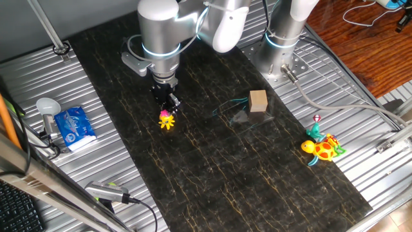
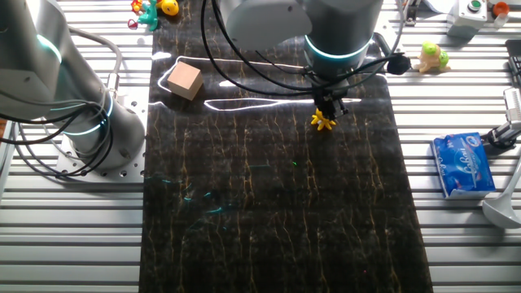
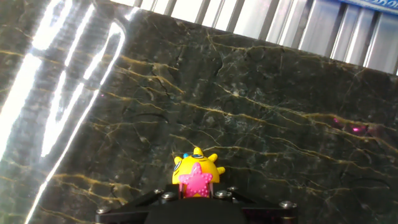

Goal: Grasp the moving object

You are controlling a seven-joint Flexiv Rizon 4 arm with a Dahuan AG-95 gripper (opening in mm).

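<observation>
In one fixed view, the black two-finger tool (image 1: 168, 103) hangs from the silver arm just above the tiny plastic toy with a pink top and yellow splayed petal legs (image 1: 167, 120). The toy is held in the air above the dark marble-patterned surface (image 1: 212, 167), nearer its far edge and towards the left edge. The fingertips hold the pink top. I judge this to be the carrying step, with the grasp already made. A tan wooden cube (image 1: 258, 100) stands well apart towards the right edge. A yellow, red and teal plastic turtle toy (image 1: 324, 147) lies on the ribbed metal just beyond the right edge.

In the other fixed view, the tool (image 2: 327, 108) stands directly over the toy (image 2: 323, 122), whose yellow legs poke out beneath the fingertips. The jaws are closed on it.

In the hand view, the toy (image 3: 197, 171) sits at the bottom centre, right against the tool's black base, its pink star top facing the camera. The fingers themselves are out of sight. The glossy surface (image 3: 261, 106) throws bright reflections. The toy is small, smooth and rounded, so the next move likely calls for keeping a gentle hold while carrying it on.
</observation>
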